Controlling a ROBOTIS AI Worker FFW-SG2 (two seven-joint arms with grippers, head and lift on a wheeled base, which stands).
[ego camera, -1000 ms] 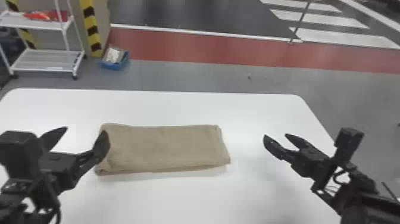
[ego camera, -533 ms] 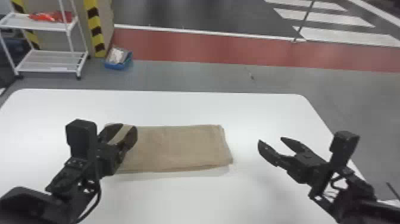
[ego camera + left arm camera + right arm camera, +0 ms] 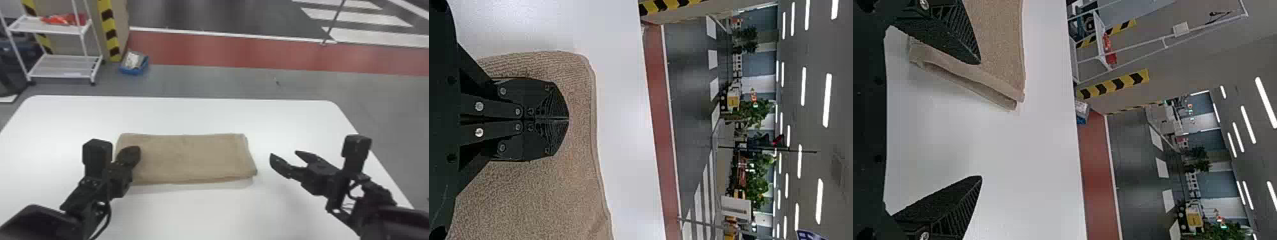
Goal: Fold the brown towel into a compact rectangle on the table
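While my left gripper is closed and right gripper wide, the seemingly soft towel suits a right-edge pinch.

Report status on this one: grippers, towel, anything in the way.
Left gripper over towel's left end, jaws shut, hiding part of it. Right gripper right of towel, jaws open. Towel folded flat on table.

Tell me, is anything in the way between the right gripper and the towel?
Nothing visible is. In the head view, the right gripper hangs open off the towel's right end, with just white tabletop showing between them.
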